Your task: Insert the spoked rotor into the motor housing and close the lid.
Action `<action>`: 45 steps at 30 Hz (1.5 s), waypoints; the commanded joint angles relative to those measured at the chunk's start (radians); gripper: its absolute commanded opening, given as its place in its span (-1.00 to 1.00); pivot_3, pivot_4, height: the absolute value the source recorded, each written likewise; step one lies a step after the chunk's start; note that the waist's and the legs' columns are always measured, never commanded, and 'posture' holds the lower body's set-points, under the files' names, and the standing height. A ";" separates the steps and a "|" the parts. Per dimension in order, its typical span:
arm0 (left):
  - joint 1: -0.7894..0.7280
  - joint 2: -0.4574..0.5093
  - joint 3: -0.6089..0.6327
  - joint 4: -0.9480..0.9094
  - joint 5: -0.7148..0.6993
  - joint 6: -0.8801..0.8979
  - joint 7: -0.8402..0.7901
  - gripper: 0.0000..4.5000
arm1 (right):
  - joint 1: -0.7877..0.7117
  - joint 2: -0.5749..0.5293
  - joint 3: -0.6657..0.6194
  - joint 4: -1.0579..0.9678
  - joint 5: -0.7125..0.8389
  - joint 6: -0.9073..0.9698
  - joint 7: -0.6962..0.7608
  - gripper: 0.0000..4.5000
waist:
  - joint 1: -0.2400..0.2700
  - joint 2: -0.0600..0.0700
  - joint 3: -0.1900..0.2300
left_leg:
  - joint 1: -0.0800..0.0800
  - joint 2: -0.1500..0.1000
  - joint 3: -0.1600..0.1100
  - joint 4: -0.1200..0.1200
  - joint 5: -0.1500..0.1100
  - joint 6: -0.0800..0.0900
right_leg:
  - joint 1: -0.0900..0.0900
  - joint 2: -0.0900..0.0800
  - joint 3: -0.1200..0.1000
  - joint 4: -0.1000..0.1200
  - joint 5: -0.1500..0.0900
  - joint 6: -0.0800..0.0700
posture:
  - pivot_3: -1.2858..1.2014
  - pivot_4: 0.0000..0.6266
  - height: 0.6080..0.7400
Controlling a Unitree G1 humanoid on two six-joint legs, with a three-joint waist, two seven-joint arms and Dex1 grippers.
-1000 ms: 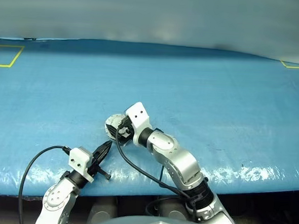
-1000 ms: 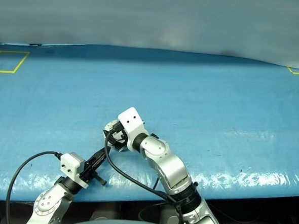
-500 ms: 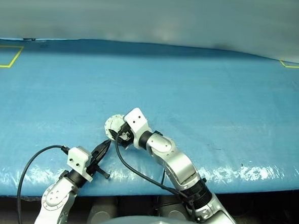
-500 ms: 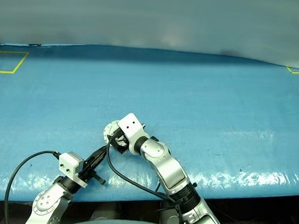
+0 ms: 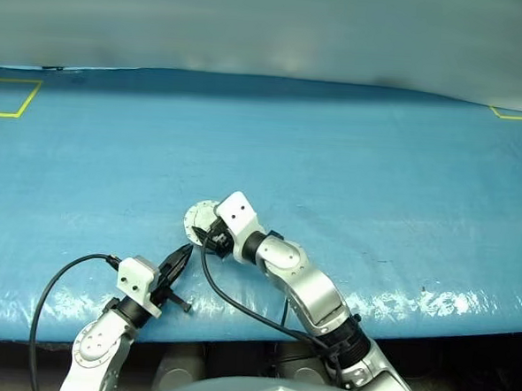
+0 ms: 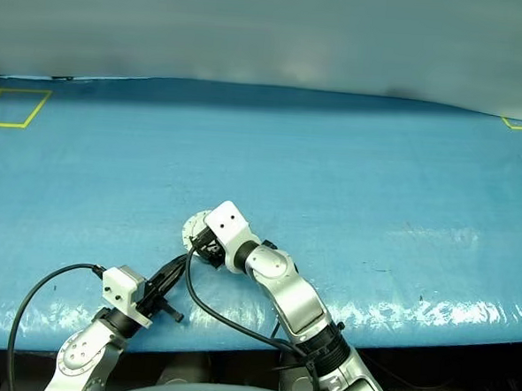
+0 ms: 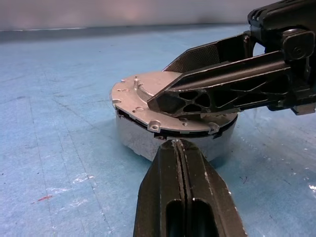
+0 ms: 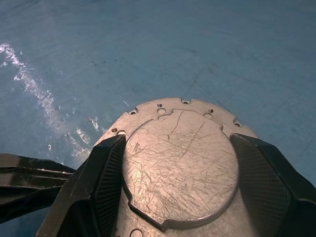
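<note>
Lowered since a second ago, the right gripper [image 8: 177,192] straddles the lid [image 7: 148,96], jaws wide on either side. That lid sits nearly flat on the housing [image 7: 143,138], near the blue table [image 5: 378,167] edge. Pressing evenly should seat it. The left gripper [image 7: 178,145], jaws shut, braces the housing's side.

Scratched silver-grey lid [image 8: 180,168] — black pincer [image 7: 182,148] fingers.

housing: one motor housing [image 7: 148,140]; lid: one lid [image 8: 180,163]; pincers: two; table: one blue table [image 5: 334,156]
</note>
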 commanded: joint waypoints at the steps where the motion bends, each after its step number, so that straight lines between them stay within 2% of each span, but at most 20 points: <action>1: 0.001 0.001 0.002 -0.018 -0.004 -0.021 -0.006 -1.00 | -0.011 0.005 -0.016 -0.051 -0.002 -0.001 0.003 0.35 | 0.000 0.000 0.000 | 0.000 0.000 0.000 0.000 0.000 0.000 | 0.000 0.000 0.000 0.000 0.000 0.000 | 0.03 -0.52 1.00; 15: 0.006 -0.006 -0.030 -0.116 0.014 0.052 0.046 -1.00 | -0.024 -0.028 0.041 -0.014 -0.069 -0.004 0.027 0.35 | 0.000 0.000 0.000 | 0.001 0.000 0.000 0.000 0.000 0.000 | 0.001 0.000 0.000 0.000 0.000 0.000 | 0.03 -0.52 1.00; 25: 0.001 -0.001 -0.035 -0.145 0.012 0.083 0.055 -1.00 | -0.036 -0.011 0.023 -0.012 -0.081 0.043 0.018 0.35 | 0.000 0.000 0.000 | 0.001 0.000 0.000 0.000 0.000 0.000 | 0.001 0.000 0.000 0.000 0.000 0.000 | 0.03 -0.52 1.00; 36: 0.003 0.001 -0.031 -0.148 0.013 0.088 0.055 -1.00 | -0.046 -0.009 0.015 0.007 -0.103 0.080 -0.010 0.35 | 0.001 0.000 0.000 | 0.002 0.000 0.000 0.001 0.000 0.000 | 0.002 0.000 0.000 0.001 -0.001 -0.002 | 0.03 -0.52 1.00; 45: 0.000 0.003 -0.024 -0.110 0.009 0.062 0.038 -1.00 | -0.050 -0.047 0.004 0.027 -0.094 0.026 0.024 0.35 | 0.002 0.000 0.000 | 0.002 -0.001 0.000 0.001 0.000 0.000 | 0.003 0.000 0.000 0.000 -0.001 -0.002 | 0.03 -0.52 1.00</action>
